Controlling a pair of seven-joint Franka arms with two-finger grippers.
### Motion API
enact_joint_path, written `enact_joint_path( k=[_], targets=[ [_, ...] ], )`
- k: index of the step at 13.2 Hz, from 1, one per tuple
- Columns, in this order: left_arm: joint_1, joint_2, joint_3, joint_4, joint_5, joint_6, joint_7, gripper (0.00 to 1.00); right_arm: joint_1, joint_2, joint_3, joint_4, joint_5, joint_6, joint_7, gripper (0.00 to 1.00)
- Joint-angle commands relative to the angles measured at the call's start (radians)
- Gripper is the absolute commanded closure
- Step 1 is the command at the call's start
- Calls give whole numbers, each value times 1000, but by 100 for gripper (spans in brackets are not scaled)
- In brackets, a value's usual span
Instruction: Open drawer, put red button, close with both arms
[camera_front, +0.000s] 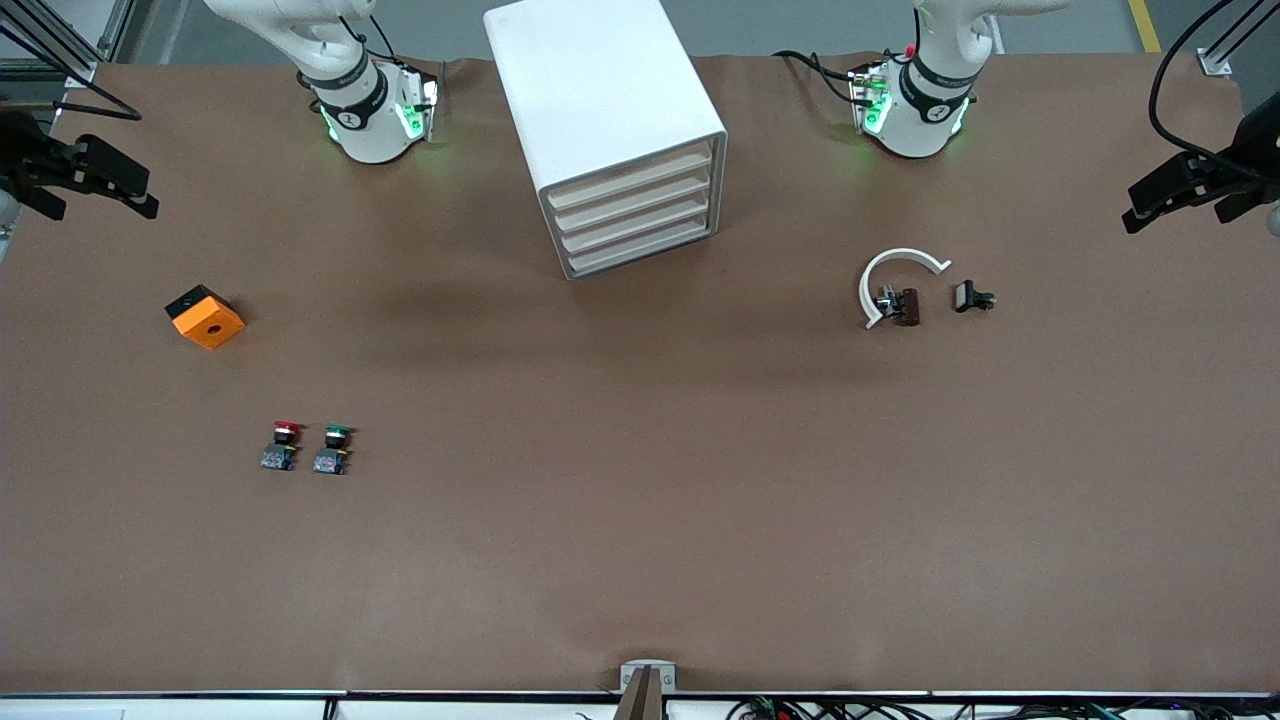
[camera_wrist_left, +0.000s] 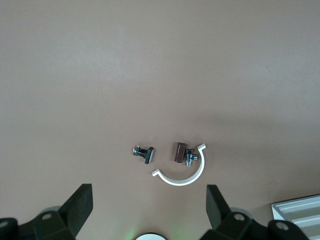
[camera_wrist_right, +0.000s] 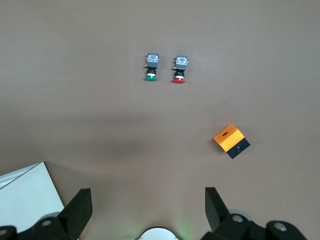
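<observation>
The red button (camera_front: 286, 445) and the green button (camera_front: 333, 449) lie nearest the camera in the front view, side by side on the brown counter (camera_front: 640, 520) at about 8 o'clock from its middle, the red one toward the right arm's end. Up at 10 o'clock from them sits an orange block (camera_front: 206, 317) with a black side. The white cabinet (camera_front: 610, 125) stands at 12 o'clock on the counter, its four cream drawer fronts all pushed in — the drawer (camera_front: 634, 205) among them is shut. At 3 o'clock from the cabinet's front lie a white half-ring (camera_front: 893, 275), a brown clip (camera_front: 903, 307) touching it, and a small black bolt (camera_front: 972, 297) just beside. Both arms wait at their bases. In the left wrist view, the left claw (camera_wrist_left: 149, 205) hangs spread wide over bare counter, holding nothing, with the half-ring (camera_wrist_left: 182, 177), clip (camera_wrist_left: 179, 152) and bolt (camera_wrist_left: 144, 152) at its 12 o'clock. In the right wrist view, the right claw (camera_wrist_right: 148, 207) is likewise spread and empty — the red button (camera_wrist_right: 179, 68) and green button (camera_wrist_right: 151, 66) at its 12 o'clock, the orange block (camera_wrist_right: 230, 140) at 2 o'clock.
</observation>
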Motion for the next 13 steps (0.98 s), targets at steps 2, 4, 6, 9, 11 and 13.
enact_joint_path(
  k=[2,4,6,9,11,13],
  targets=[
    [-2,10,0,29,9,-21,3,0,-14,8,11,22,-10,-11,-11,0],
    [-7,41,0,77,17,-21,6,0,-14,8,11,22,-10,-11,-11,0],
    [-16,72,-5,81,14,-21,9,0,-12,8,11,22,-10,-11,-9,0],
    [-37,141,-40,87,0,-18,-44,0,-14,8,11,22,-10,-9,-11,0],
    [-56,201,-92,88,-3,-6,-246,0,-12,8,11,20,-10,-11,-11,0],
    [-91,267,-134,104,-7,26,-471,0,-12,8,11,22,-10,-11,-11,0]
  ],
)
